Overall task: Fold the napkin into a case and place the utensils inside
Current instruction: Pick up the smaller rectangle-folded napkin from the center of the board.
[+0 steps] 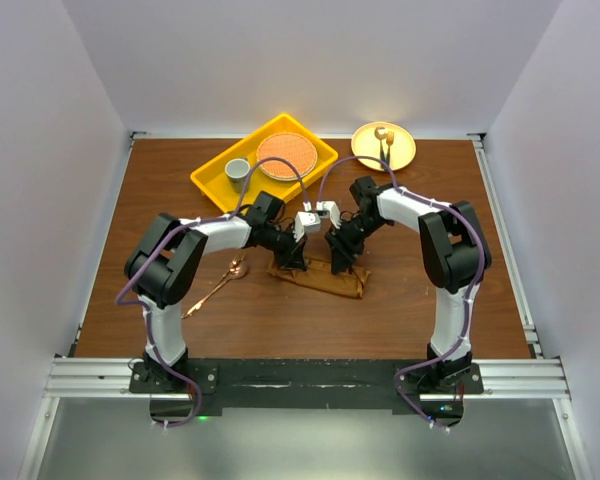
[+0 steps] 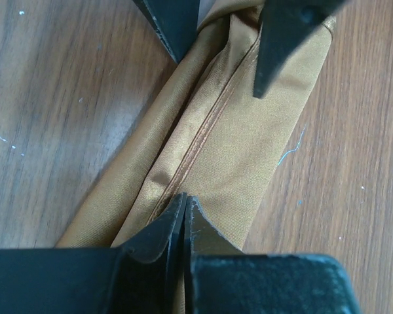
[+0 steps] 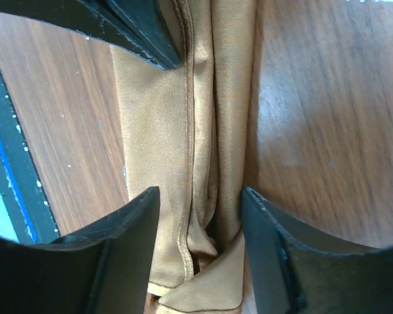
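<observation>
Top view: the folded napkin [image 1: 318,278] lies as a narrow strip at table centre, with the left gripper [image 1: 292,258] and right gripper [image 1: 338,262] down on it and the spoon [image 1: 218,286] to its left. Left wrist: jaws closed, tips on the fold. Right wrist: jaws apart, straddling the strip.

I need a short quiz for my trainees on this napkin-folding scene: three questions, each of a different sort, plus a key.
1. True or false: the left pincer stands wide open over the folded napkin.
2. Where does the copper spoon lie? A inside the napkin; B on the table, left of the napkin; C in the right pincer.
3. Fill in: the right pincer's jaws are ___, one on each side of the napkin.

Key: 1 false, it is shut; 2 B; 3 open.
</observation>
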Controlling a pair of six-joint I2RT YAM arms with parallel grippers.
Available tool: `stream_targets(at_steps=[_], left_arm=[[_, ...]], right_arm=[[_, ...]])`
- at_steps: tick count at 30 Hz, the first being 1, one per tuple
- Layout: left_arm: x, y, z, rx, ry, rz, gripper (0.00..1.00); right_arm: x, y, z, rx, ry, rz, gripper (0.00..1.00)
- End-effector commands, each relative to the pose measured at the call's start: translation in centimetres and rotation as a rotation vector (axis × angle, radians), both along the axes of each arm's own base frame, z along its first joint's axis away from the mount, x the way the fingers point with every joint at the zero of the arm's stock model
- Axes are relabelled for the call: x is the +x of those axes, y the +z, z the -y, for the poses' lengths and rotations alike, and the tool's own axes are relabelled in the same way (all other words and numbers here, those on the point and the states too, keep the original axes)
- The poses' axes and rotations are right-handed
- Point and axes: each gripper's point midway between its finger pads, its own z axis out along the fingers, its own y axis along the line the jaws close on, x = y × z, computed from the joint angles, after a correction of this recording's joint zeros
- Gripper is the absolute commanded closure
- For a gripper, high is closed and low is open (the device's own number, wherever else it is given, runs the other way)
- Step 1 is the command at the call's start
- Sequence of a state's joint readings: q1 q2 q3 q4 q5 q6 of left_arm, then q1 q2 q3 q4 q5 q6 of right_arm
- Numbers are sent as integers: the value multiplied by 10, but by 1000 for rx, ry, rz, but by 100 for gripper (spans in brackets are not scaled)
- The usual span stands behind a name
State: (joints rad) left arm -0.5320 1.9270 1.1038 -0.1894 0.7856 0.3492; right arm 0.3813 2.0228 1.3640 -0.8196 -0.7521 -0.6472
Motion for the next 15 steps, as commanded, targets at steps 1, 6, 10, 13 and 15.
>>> stream_targets(at_steps=[1,6,10,13,15], left_arm=[[8,5,1,-17,21,14,99],[7,18,5,-75,41,39,100],[1,11,0,-68,61,35,100],[-1,6,-3,-55,71,21,100],[-2,5,-3,-51,81,13,100]], right_arm=[[-7,-7,2,-23,18,-43,42],[-16,-16,5,-31,14,-82,43],[-16,-28,13,-21,-37,-198,45],[-13,-28,16,-16,-61,-239,47],[-13,-29,18,-23,-60,-234,48]])
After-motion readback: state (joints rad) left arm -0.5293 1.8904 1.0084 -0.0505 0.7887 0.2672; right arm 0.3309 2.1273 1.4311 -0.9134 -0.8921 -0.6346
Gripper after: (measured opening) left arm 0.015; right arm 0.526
